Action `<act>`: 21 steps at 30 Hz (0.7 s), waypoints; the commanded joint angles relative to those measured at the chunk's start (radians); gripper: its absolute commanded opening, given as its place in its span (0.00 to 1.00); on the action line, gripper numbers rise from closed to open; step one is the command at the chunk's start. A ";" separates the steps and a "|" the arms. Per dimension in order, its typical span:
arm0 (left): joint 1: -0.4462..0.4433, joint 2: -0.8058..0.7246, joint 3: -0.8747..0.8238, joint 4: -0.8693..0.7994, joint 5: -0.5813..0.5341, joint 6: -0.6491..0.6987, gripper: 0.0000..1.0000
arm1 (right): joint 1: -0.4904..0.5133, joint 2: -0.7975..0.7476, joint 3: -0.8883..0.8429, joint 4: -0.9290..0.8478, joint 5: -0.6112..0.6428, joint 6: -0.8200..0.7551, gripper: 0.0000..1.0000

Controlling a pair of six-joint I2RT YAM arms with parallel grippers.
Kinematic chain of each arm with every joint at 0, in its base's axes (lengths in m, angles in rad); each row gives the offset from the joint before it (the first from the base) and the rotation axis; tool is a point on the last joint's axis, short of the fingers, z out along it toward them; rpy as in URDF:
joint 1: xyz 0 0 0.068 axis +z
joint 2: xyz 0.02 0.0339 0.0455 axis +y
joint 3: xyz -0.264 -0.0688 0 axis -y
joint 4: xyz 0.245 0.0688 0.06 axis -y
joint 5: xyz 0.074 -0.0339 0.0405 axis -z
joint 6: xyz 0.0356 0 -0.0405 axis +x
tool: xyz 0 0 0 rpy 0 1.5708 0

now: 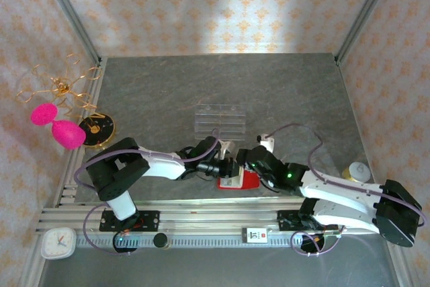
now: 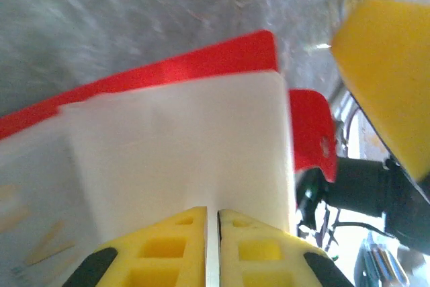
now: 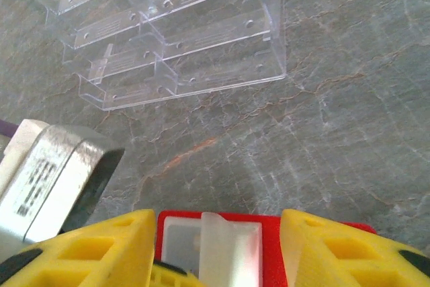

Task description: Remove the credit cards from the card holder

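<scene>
The red card holder [image 1: 247, 181] lies near the table's front edge, between my two grippers. My left gripper [image 1: 227, 166] comes at it from the left. In the left wrist view its yellow fingers [image 2: 216, 212] are pressed almost together on the edge of a whitish plastic sleeve [image 2: 181, 152], which stands out in front of the red holder [image 2: 168, 72]. My right gripper [image 1: 250, 166] comes from the right, and its fingers [image 3: 218, 223] stand on either side of the holder [image 3: 271, 240]. Between them show a greyish card [image 3: 180, 243] and a translucent flap [image 3: 228, 247].
A clear slotted tray [image 1: 220, 120] [image 3: 175, 31] lies just behind the grippers. Pink ornaments [image 1: 57, 126], a gold wire piece and a black-gold disc [image 1: 97, 128] sit at the left wall. A small clock [image 1: 58, 242] and a round tin [image 1: 356, 171] lie near the front corners.
</scene>
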 commanded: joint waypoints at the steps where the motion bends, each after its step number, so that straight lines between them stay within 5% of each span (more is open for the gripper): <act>1: -0.025 0.013 0.037 -0.029 0.073 -0.012 0.16 | -0.005 -0.019 -0.003 -0.073 0.059 0.031 0.51; 14: -0.064 0.113 0.134 -0.033 0.105 0.009 0.20 | -0.018 -0.046 -0.019 -0.174 0.059 0.084 0.51; 21: -0.058 0.140 0.121 -0.005 0.110 0.000 0.19 | -0.126 -0.016 -0.120 -0.065 -0.178 0.063 0.58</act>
